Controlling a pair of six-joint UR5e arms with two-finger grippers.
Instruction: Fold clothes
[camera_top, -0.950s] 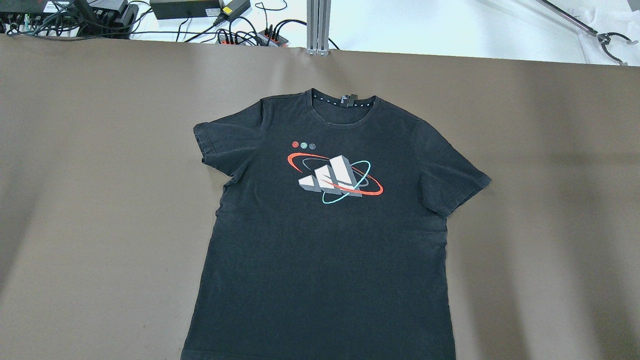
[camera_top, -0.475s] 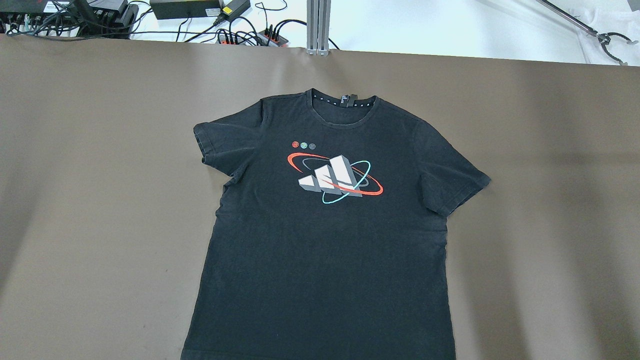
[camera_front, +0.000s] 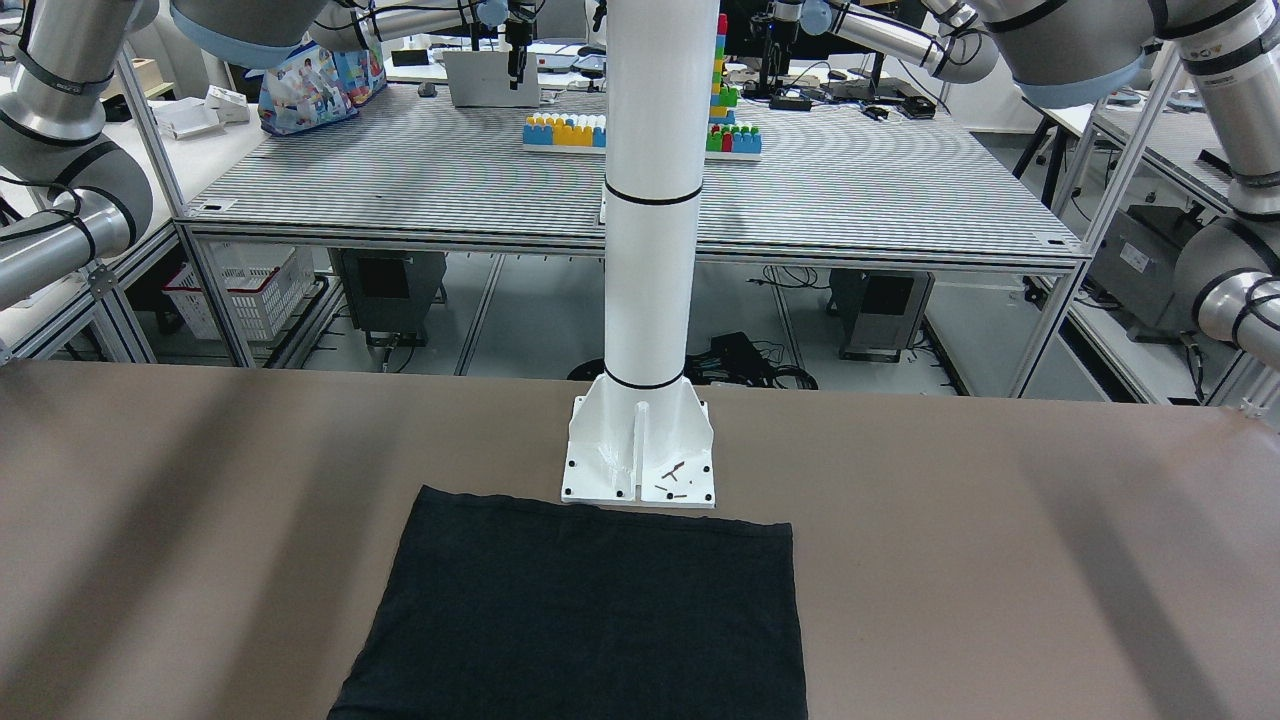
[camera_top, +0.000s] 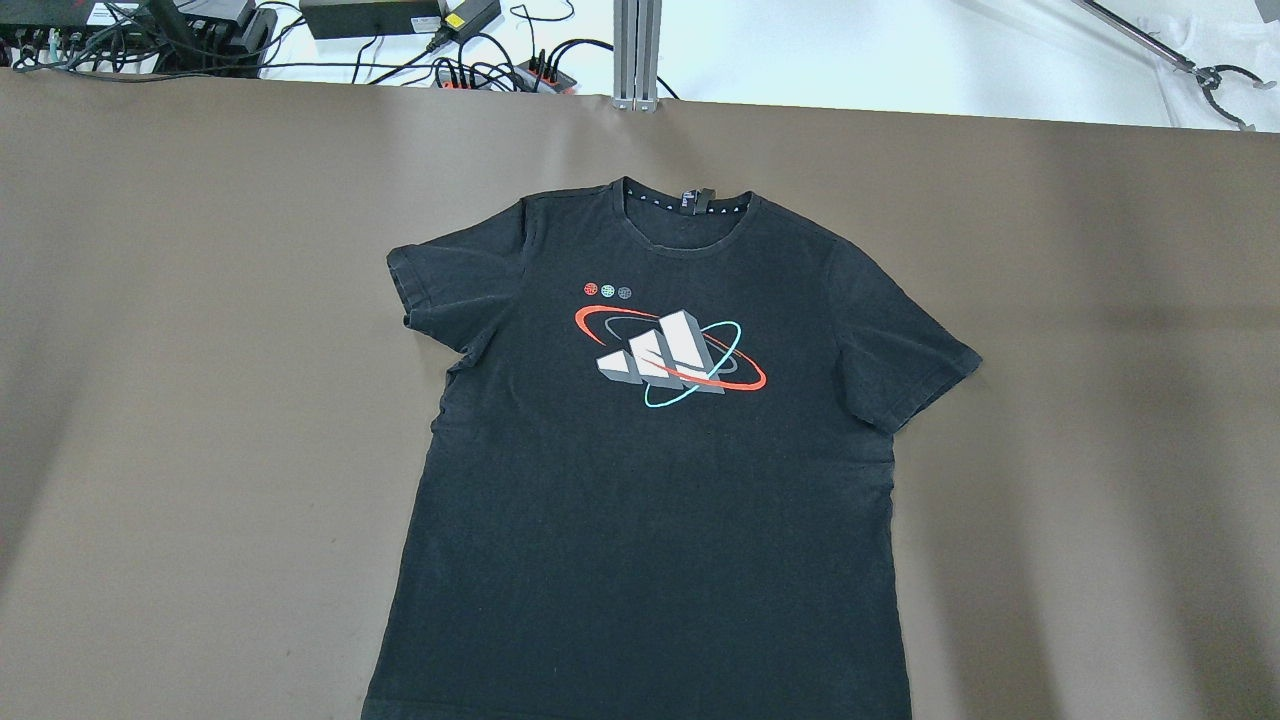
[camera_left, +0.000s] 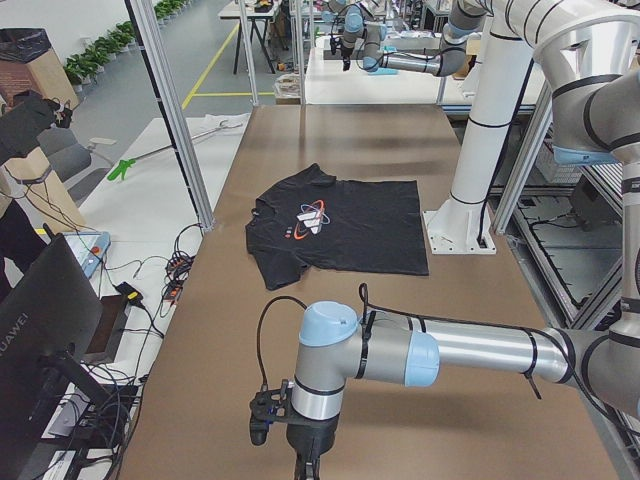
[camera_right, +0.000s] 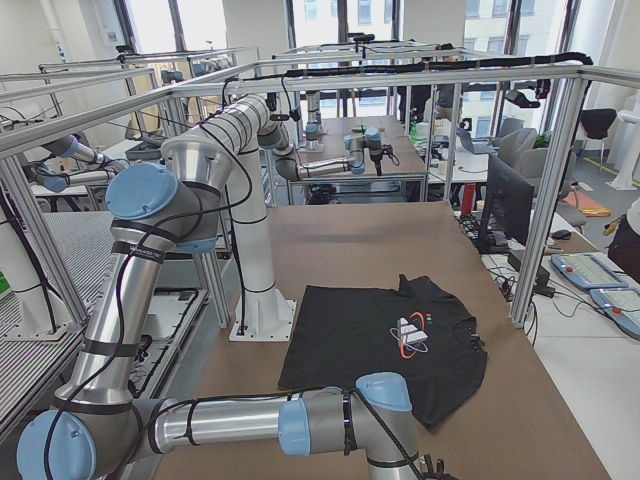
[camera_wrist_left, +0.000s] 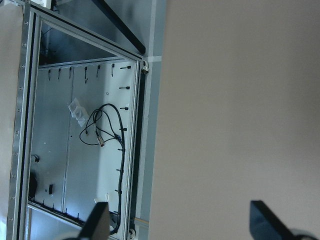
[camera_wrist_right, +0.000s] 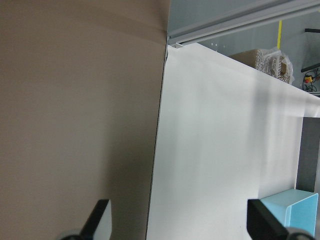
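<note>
So, the left end effector (camera_wrist_left: 180, 222) is open wide w/ nothing in it. Its 2 fingertips (camera_wrist_left: 97, 222) show far apart at the bottom of the wrist view. It hangs over the brown surface (camera_top: 200, 300), right by the edge at the robot's left end. Past that edge, lower down, is a grey metal panel (camera_wrist_left: 55, 165) w/ a loop of black cables (camera_wrist_left: 102, 125).

The right end effector (camera_wrist_right: 180, 220) is open wide too, also w/ nothing in it. It hangs by the edge at the other end of the surface. Past that edge is a white area (camera_wrist_right: 225, 125) & a light blue box (camera_wrist_right: 292, 210).

Both are well apart from the shirt, one at each end.

The black t-shirt (camera_top: 640, 500) lies flat in the mid of the surface, front side up, not folded yet. Its neck hole (camera_top: 690, 215) points to the far edge, away from the robot. Its bottom hem (camera_front: 500, 505) lies just beside the white base plate (camera_front: 640, 450) of the robot's post (camera_front: 650, 250). Both short sleeves are spread out, one (camera_top: 450, 285) to the robot's left & one (camera_top: 900, 340) to its right. On the chest is a pic (camera_top: 670, 360): 3 white slanted bars w/ red & teal rings. Above it sit 3 small dots (camera_top: 607, 291). The cloth looks smooth, w/ a few small wrinkles (camera_top: 455, 370) under the sleeve on the robot's left.
</note>
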